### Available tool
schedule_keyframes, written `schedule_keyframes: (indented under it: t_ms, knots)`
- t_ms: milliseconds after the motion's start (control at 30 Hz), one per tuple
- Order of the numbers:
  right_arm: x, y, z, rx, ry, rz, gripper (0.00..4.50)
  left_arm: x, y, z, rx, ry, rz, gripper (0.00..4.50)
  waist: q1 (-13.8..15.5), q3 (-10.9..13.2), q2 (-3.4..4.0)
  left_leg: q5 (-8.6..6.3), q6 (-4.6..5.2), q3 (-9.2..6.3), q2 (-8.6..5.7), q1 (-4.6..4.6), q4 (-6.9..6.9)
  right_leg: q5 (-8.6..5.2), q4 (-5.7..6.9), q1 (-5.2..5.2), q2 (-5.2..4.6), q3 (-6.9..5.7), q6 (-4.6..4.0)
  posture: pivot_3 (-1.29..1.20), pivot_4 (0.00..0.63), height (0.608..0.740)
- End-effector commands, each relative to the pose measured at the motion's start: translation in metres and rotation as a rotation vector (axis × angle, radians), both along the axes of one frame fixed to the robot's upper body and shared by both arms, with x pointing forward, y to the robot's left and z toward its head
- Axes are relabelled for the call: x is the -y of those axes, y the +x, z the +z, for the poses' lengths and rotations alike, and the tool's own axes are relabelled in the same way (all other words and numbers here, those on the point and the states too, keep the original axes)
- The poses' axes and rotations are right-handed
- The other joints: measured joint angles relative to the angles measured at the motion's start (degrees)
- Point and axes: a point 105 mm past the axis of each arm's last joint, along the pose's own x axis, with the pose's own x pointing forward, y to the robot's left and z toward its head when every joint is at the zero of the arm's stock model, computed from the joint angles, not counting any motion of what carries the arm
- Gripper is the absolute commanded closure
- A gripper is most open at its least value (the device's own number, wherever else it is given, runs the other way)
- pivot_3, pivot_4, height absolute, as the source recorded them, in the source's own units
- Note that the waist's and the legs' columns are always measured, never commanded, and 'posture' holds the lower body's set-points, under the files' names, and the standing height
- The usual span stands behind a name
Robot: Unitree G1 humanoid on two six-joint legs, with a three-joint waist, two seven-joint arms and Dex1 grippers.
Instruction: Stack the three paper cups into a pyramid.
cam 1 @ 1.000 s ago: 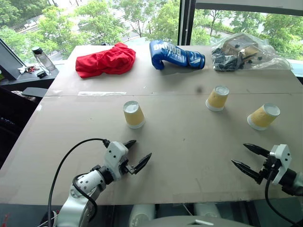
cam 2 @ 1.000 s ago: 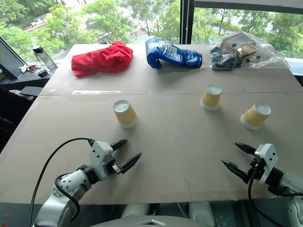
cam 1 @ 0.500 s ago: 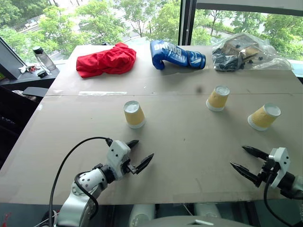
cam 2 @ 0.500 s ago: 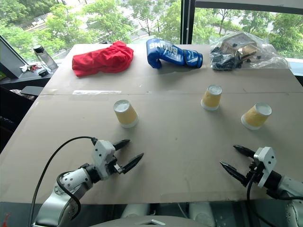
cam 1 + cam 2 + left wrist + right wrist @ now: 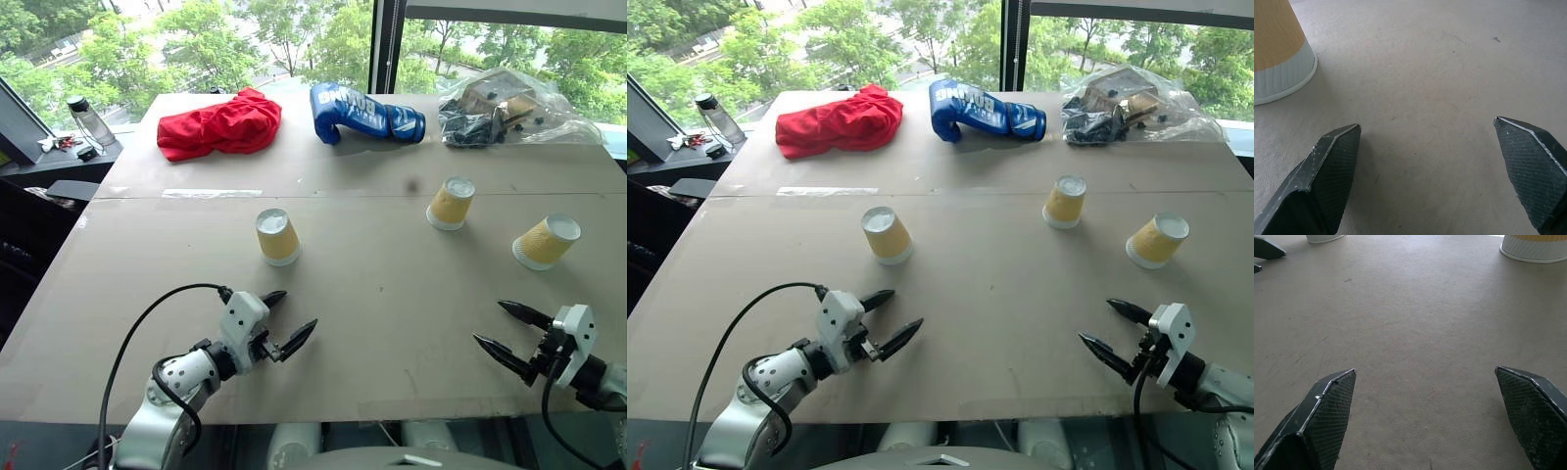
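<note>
- Three upside-down paper cups stand apart on the worktop: left cup, middle cup, right cup.
- Left gripper and right gripper: fingers released, empty.

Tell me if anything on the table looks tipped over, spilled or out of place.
Nothing stands out. The three paper cups stand upside down, apart and undamaged on the table; both the left gripper and right gripper are open and empty.
</note>
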Motion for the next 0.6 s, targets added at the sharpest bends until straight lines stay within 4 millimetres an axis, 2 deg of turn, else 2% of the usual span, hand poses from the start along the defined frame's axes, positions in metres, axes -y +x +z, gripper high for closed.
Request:
schedule_keyframes:
  t_ms: [33, 300, 600]
  knots:
    - [-0.002, 0.001, 0.007, 0.04, -0.005, 0.015, 0.0, -0.003, 0.0, 0.009, 0.042, -0.008, 0.014, 0.03, 0.0, 0.0, 0.0, 0.0, 0.0, 0.0, 0.0, 0.0, 0.0, 0.0, 0.0, 0.0, 0.0, 0.0, 0.0, 0.0, 0.15, 0.74]
    - [-0.002, 0.002, 0.006, 0.046, -0.007, 0.023, 0.0, -0.006, -0.002, 0.006, 0.055, -0.007, 0.025, 0.03, 0.0, 0.0, 0.0, 0.0, 0.0, 0.0, 0.0, -0.01, -0.01, 0.0, -0.02, 0.0, -0.03, 0.0, -0.01, 0.0, 0.15, 0.74]
    - [-0.005, 0.003, 0.01, 0.073, -0.004, 0.035, 0.0, -0.008, -0.001, 0.017, 0.157, -0.045, 0.065, 0.03, 0.0, 0.0, 0.0, 0.0, 0.0, 0.01, 0.0, -0.03, -0.02, 0.0, -0.04, 0.0, -0.06, 0.0, -0.01, 0.0, 0.15, 0.74]
